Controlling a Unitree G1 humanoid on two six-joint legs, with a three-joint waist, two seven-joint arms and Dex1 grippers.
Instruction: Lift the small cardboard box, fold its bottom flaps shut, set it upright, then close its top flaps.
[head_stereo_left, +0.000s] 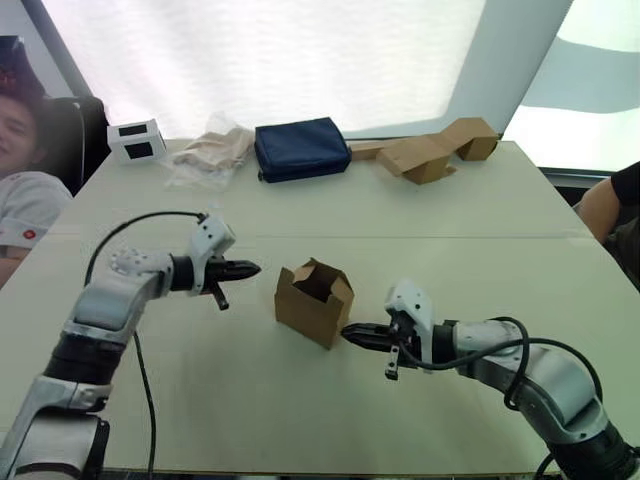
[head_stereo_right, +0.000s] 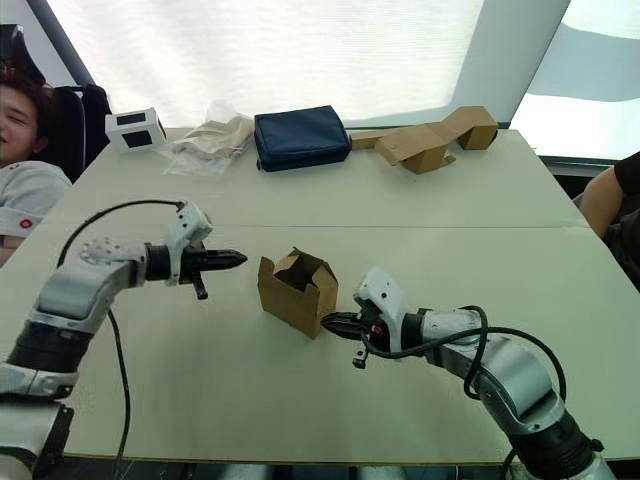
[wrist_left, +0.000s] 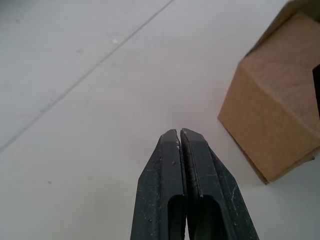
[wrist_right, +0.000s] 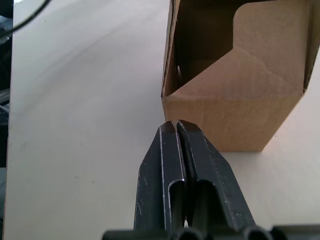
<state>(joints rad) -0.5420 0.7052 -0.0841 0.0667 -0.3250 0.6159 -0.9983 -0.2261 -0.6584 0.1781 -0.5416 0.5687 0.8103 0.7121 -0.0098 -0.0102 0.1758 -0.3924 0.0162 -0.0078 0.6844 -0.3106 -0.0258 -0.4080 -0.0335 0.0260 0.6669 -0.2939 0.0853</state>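
The small cardboard box (head_stereo_left: 313, 301) stands upright on the white table (head_stereo_left: 300, 410), near its middle. Its top flaps (head_stereo_left: 318, 277) are up and the top is open, so the inside shows (wrist_right: 200, 45). My left gripper (head_stereo_left: 252, 269) is shut and empty, pointing at the box from its left with a small gap between them. My right gripper (head_stereo_left: 347, 333) is also shut and empty; its tips sit right at the box's lower right corner. Both pairs of fingers show pressed together in the wrist views (wrist_left: 181, 145) (wrist_right: 177, 131).
At the back of the table lie a white box with black panels (head_stereo_left: 137, 139), a clear plastic bag (head_stereo_left: 210, 152), a navy pouch (head_stereo_left: 300, 148) and larger folded cardboard pieces (head_stereo_left: 430, 150). A person sits at the far left (head_stereo_left: 20, 180), and another person's arm is at the right edge (head_stereo_left: 610, 205).
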